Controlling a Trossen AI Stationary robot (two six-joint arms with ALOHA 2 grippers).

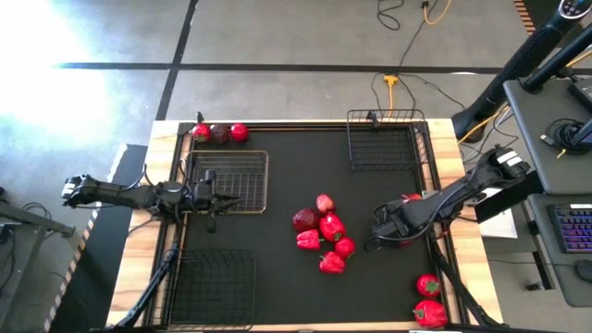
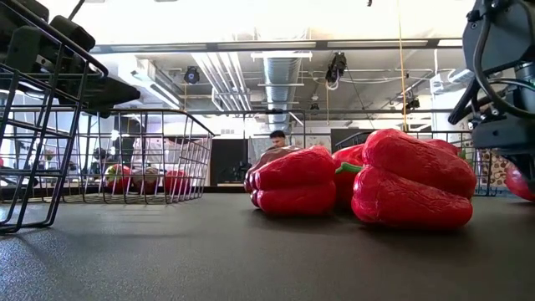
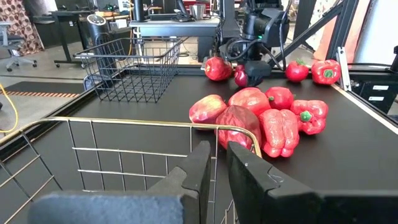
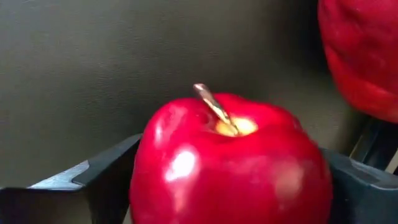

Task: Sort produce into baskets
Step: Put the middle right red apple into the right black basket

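apple (image 4: 230,168) | on bench, right of pepper pile (image 1: 324,240), stem up | right end effector (image 1: 381,231) spread wide, fingers astride apple, not clamped | left end effector (image 1: 211,199) closed, empty, over middle basket (image 1: 250,157)

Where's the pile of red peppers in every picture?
High view: red pile, middle of the table.
Low view: front and centre.
Left wrist view: centre, beyond the basket rim.
Right wrist view: not clearly in it; an apple fills it.
Shared landmark: black tabletop.
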